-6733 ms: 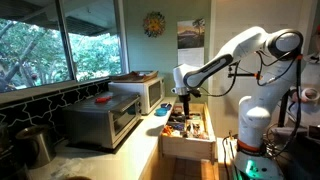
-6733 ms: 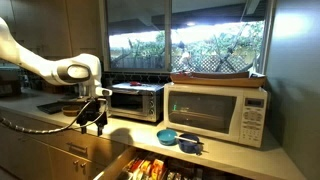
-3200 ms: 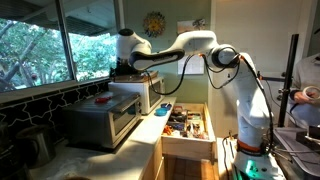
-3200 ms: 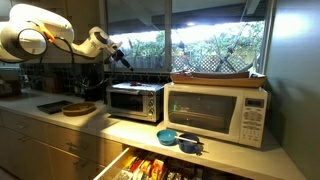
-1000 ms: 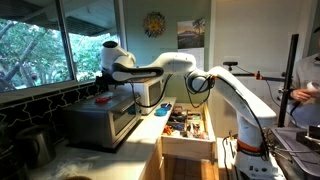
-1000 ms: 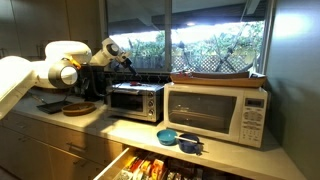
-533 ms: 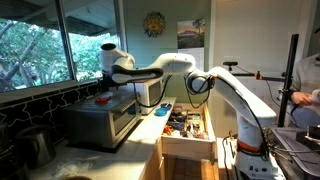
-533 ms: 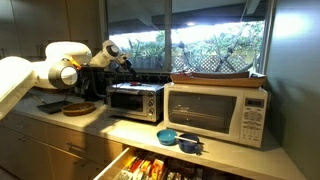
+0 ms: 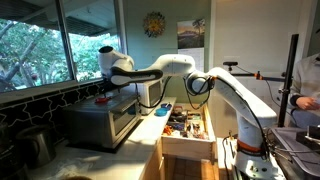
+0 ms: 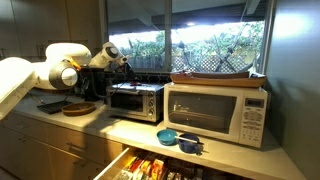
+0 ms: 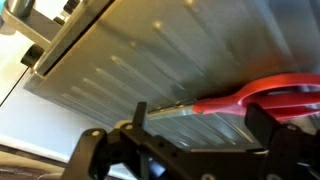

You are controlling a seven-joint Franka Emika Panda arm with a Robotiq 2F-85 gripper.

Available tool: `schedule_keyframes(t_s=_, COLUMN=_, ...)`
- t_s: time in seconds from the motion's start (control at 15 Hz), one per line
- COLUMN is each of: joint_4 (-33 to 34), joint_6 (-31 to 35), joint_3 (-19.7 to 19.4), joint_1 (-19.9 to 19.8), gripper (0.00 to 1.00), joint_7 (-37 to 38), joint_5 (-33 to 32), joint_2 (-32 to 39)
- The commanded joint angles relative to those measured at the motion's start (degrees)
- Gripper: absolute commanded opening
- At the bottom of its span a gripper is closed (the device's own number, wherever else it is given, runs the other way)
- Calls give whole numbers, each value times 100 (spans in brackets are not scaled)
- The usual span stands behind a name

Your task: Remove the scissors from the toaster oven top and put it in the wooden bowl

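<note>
1. The toaster oven (image 9: 100,122) stands directly under the gripper (image 9: 104,90). In the wrist view its ribbed metal top (image 11: 150,50) fills the space in front of the fingers. I judge that the step in hand is the approach for the pick; nothing is lifted yet.
2. A brown dish, probably the wooden bowl (image 10: 68,108), sits on the counter below the gripper (image 10: 127,63), on the side away from the white oven. It is the place for the later drop.
3. In the wrist view the gripper (image 11: 200,118) is spread wide and holds nothing. I cannot tell whether a finger touches the oven top.
4. The scissors (image 11: 260,95) lie flat on the oven top, just ahead of the fingers. The red handles are near one finger and the blades point toward the other. The next move calls for a short descent, then closing across the scissors.
</note>
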Motion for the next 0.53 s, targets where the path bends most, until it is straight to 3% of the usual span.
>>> schedule_keyframes(t_s=0.0, joint_4=199, joint_6=-67, joint_3=173, joint_1=-21, gripper=100, joint_7=-272, joint_5=203, joint_2=165)
schedule_keyframes(t_s=0.27, joint_4=267, joint_6=-66, joint_3=250, joint_1=-11, gripper=100, joint_7=-224, joint_5=253, joint_2=274)
schedule_keyframes(t_s=0.47, joint_4=284, joint_6=-603, joint_3=65, joint_1=106, gripper=100, joint_7=-188, joint_5=11, joint_2=233)
